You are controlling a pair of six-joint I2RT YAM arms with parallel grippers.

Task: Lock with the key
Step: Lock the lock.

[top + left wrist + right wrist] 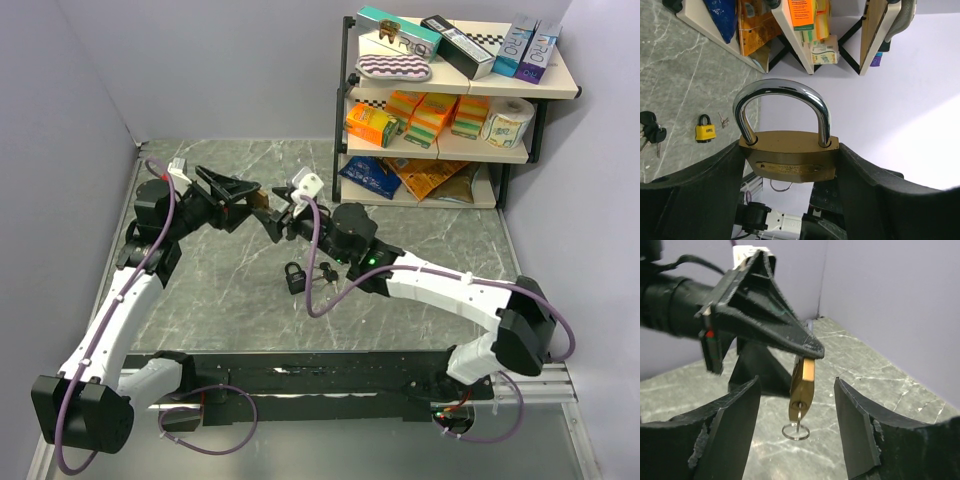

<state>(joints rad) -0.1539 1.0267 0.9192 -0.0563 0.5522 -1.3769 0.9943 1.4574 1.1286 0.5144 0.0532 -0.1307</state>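
Observation:
My left gripper [790, 167] is shut on a brass padlock [789, 157] and holds it by its sides above the table, with the steel shackle [785, 92] pointing back toward the wrist. In the right wrist view the padlock [802, 382] hangs edge-on from the left fingers [770, 320]. A key [798, 416] sits in its keyhole, and a wire ring [795, 431] dangles below. My right gripper [796, 407] is open, one finger on each side of the key, touching neither key nor lock. Seen from above, the two grippers meet at the padlock [258, 202].
A small padlock [295, 278] and a bunch of black-headed keys [325, 271] lie on the marble table just in front of the grippers. A three-tier shelf [450, 100] of boxes and packets stands at the back right. Grey walls close off the left side and the back.

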